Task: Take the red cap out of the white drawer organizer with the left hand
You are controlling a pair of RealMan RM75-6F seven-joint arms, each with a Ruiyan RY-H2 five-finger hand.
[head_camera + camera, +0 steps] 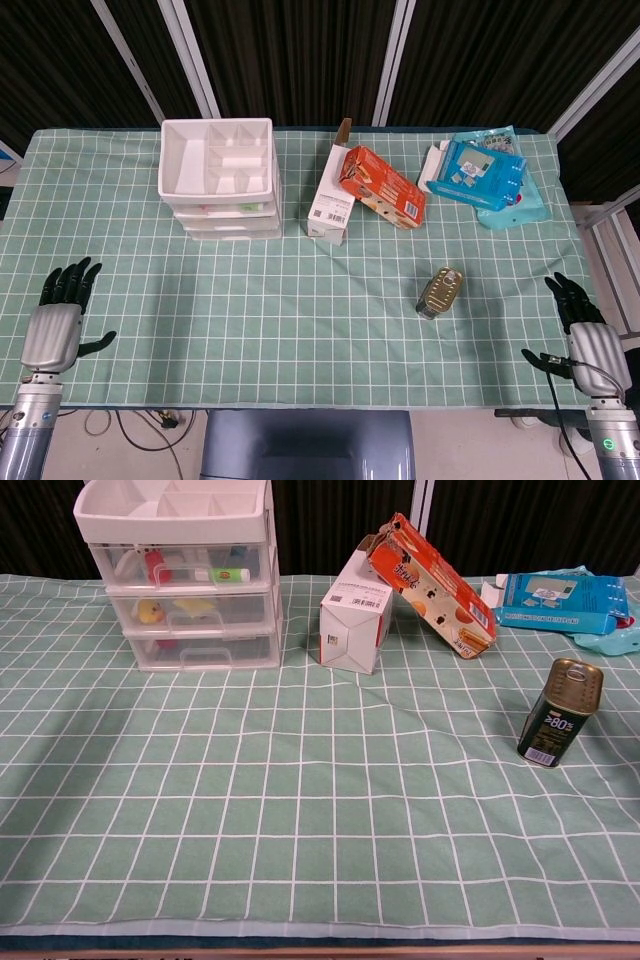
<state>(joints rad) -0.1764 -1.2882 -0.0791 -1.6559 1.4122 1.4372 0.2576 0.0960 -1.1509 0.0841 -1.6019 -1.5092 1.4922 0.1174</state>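
The white drawer organizer [218,176] stands at the back left of the table, with three clear-fronted drawers, all closed [180,575]. Through the top drawer front a small red piece [157,564] shows beside a green-capped marker [222,575]. Another bit of red [167,641] shows in the bottom drawer, and I cannot tell which is the cap. My left hand [56,322] lies at the near left edge with fingers spread and empty, far from the organizer. My right hand [587,338] lies at the near right edge, also spread and empty. Neither hand shows in the chest view.
A white carton [333,203] with an orange box [382,187] leaning on it stands right of the organizer. A blue packet [482,174] lies at the back right. A gold-topped tin [439,291] stands near the right. The green checked cloth [250,310] covers the table.
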